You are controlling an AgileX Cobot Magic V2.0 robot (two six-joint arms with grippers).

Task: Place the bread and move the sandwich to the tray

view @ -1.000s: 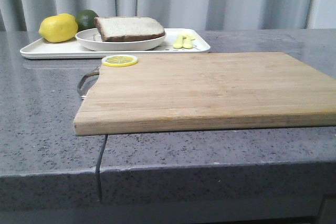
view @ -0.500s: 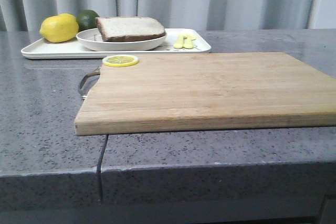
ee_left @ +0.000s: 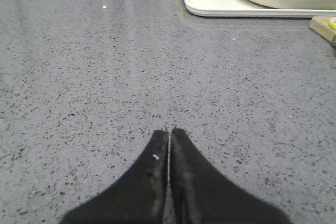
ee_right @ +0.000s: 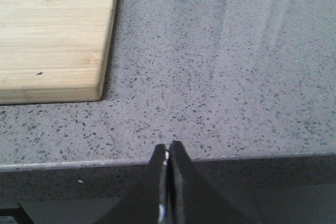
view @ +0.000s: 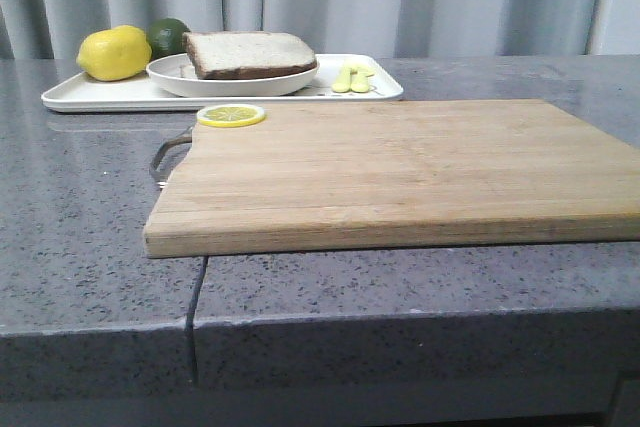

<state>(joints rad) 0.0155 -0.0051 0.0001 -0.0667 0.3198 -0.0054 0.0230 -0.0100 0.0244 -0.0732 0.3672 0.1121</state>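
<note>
Your left claw [ee_left: 168, 136] and right claw [ee_right: 168, 148] are both closed, empty; sandwich [view: 249, 54] in dish [view: 232, 80] on tray [view: 90, 95].

The grey speckled tabletop [view: 80, 207] carries the tray [view: 100, 97] and, apparently just beside it, a wooden cutting board [view: 400, 167].

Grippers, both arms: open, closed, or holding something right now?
Left gripper: closed, empty, above bare countertop.
Right gripper: closed, empty, near the cutting board corner.
</note>
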